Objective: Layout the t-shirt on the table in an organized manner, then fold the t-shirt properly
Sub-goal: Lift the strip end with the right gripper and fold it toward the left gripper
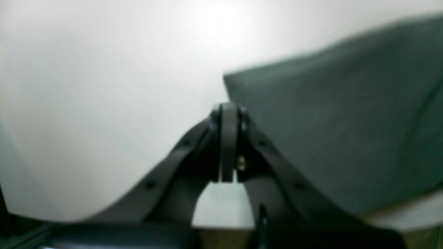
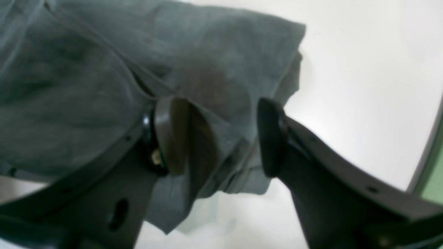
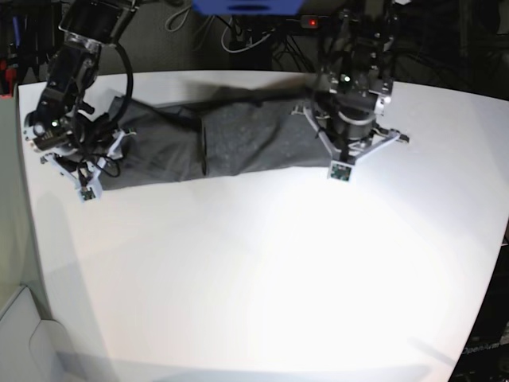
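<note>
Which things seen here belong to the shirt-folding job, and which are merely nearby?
Belonging to the job:
t-shirt
table
left gripper, jaws shut
right gripper, jaws apart

Merely nearby:
cables behind the table
blue object at the top edge

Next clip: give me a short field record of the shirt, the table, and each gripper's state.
garment: t-shirt, dark grey, folded into a long band along the far side
surface: white table
left gripper: shut, beside the shirt's corner, holding nothing
right gripper: open, jaws either side of a bunched shirt edge
fold status: unfinished
</note>
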You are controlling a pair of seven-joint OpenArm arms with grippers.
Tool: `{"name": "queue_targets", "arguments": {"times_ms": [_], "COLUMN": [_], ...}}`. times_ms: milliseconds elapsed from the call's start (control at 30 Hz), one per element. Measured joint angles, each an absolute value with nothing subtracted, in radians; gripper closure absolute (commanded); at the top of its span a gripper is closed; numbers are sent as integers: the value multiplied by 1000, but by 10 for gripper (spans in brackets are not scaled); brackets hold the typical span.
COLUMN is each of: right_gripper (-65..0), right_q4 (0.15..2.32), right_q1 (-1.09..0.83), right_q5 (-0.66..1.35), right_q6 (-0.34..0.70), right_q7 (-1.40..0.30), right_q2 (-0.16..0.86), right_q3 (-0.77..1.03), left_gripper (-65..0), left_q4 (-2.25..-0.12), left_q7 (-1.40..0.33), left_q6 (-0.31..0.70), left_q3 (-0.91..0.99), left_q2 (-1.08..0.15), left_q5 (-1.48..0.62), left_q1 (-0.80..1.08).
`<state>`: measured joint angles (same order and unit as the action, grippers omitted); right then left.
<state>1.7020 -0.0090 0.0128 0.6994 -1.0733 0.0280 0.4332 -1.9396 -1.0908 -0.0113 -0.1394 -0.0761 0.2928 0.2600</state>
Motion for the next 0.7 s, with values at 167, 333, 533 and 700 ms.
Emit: {"name": "queue_targets", "arguments": {"times_ms": [167, 333, 533, 700], "right_gripper": [-433, -433, -433, -431], "right_q4": [1696, 1607, 1516, 1483], "right_q1": [7, 31, 75, 88], "right_q5": [12, 15, 40, 51], "right_q6": [699, 699, 699, 699], "right_q7": [-1077, -1073, -1047, -1027], "right_q2": [-3, -2, 20, 22], "right_q3": [510, 523, 552, 580], "left_gripper": [0, 0, 0, 0], "left_q4": [-1946, -1947, -1949, -1933], "left_q7": [-1073, -1072, -1074, -1072], "left_q6": [-8, -8, -8, -8], "left_q3": [-102, -76, -73, -73], "left_q2": [-100, -99, -97, -100], "left_q5": [288, 289, 288, 288], "left_q1": [297, 303, 307, 298]}}
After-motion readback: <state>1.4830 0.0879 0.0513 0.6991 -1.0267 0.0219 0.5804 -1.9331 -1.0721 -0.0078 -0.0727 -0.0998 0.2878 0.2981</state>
